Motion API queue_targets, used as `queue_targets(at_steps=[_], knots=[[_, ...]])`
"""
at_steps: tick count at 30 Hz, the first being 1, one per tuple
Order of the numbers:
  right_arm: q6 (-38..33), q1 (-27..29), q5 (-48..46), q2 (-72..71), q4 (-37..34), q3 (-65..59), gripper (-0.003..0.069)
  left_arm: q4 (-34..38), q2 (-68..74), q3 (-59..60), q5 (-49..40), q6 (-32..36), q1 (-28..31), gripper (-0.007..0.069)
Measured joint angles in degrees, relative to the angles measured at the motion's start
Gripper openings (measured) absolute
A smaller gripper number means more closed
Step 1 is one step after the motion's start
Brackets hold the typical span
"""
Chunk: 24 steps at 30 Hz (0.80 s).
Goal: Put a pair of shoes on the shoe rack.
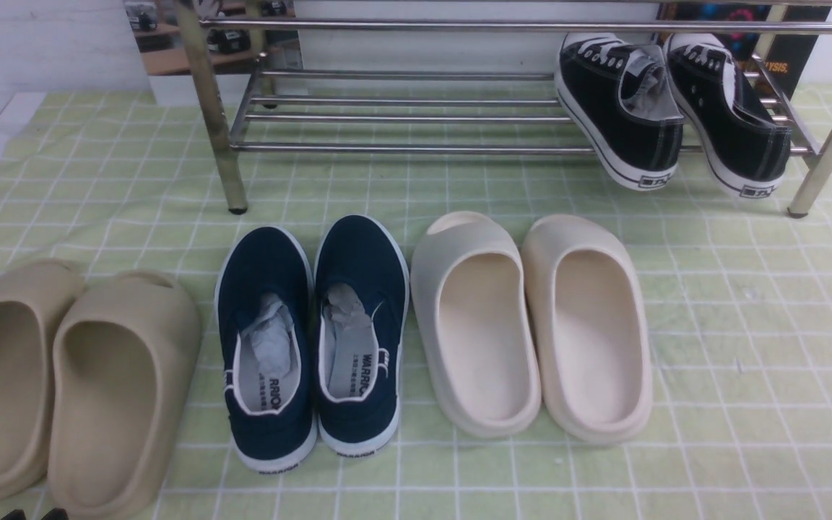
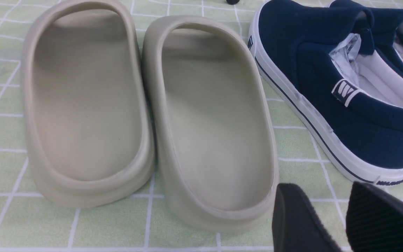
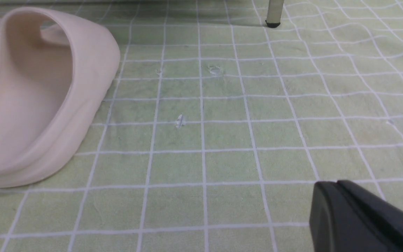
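Nothing is held by either hand: the left gripper [image 2: 315,185] is spread slightly beside the tan slides [image 1: 109,397], the right gripper [image 3: 334,183] is pressed together, and beyond both the black sneakers [image 1: 726,115] are supported by the rack [image 1: 416,150].

soft, fairly bright light, faint shadows, small glints along the metal rack [image 1: 416,150] at the front view's top, dark, soft-looking gripper fingers [image 2: 297,213] at the left wrist view's lower right

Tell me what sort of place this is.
Probably an indoor shoe-storage spot, perhaps staged: a metal shoe rack by a pale wall, with slip-on shoes lined up before it.
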State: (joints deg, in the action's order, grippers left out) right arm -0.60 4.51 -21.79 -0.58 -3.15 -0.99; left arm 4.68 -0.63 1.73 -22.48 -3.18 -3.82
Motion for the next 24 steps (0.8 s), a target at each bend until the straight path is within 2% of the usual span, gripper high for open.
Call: queue_targets(at_steps=[24], knots=[[0.0,0.0,0.0,0.0,0.0,0.0,0.0047,0.0,0.0,0.0,0.0,0.0,0.0,0.0240]])
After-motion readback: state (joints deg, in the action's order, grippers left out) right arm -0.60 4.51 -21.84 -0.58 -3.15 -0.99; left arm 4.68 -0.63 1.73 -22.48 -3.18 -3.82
